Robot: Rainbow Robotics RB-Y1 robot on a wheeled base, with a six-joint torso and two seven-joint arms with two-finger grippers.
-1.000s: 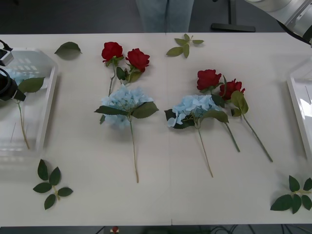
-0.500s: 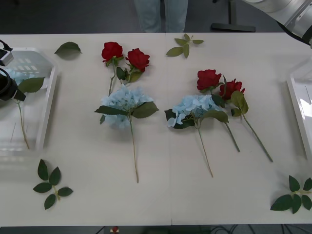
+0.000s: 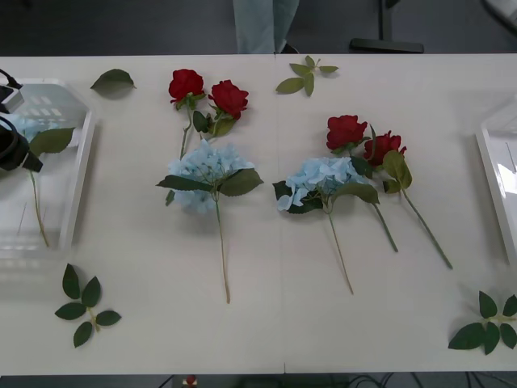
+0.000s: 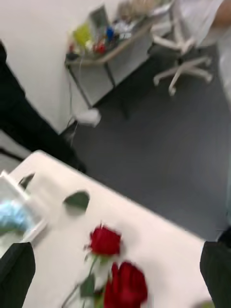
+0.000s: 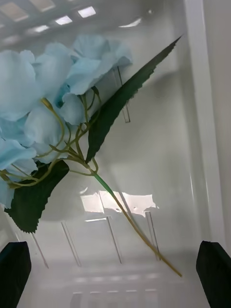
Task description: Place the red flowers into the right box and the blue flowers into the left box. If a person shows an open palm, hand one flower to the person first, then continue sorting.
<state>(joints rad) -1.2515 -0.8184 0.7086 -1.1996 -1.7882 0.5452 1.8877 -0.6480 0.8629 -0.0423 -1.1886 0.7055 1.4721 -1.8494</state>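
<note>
The left gripper (image 5: 115,276) hung low over the left box (image 3: 81,174) with its black fingers (image 5: 14,274) spread wide at either side of the wrist view and nothing between them, so the blue flower (image 5: 43,110) lying on the tray floor looked already let go, its tan stem running free toward the rim. That hydrangea rested inside the box, apart from both fingertips, which suggested the drop was done and the arm was free to lift away. The right gripper (image 4: 115,276) was up off the table, jaws wide and empty, its camera tilted across the far edge toward two red flowers (image 4: 120,269), perhaps lining up for a rose. On the table (image 3: 283,291) two blue flowers (image 3: 208,171) and four red flowers (image 3: 185,84) lay unsorted between the trays, and the right box (image 3: 497,186) showed no flower in its visible part. A person (image 3: 262,24) stood behind the table; no open palm was visible.
</note>
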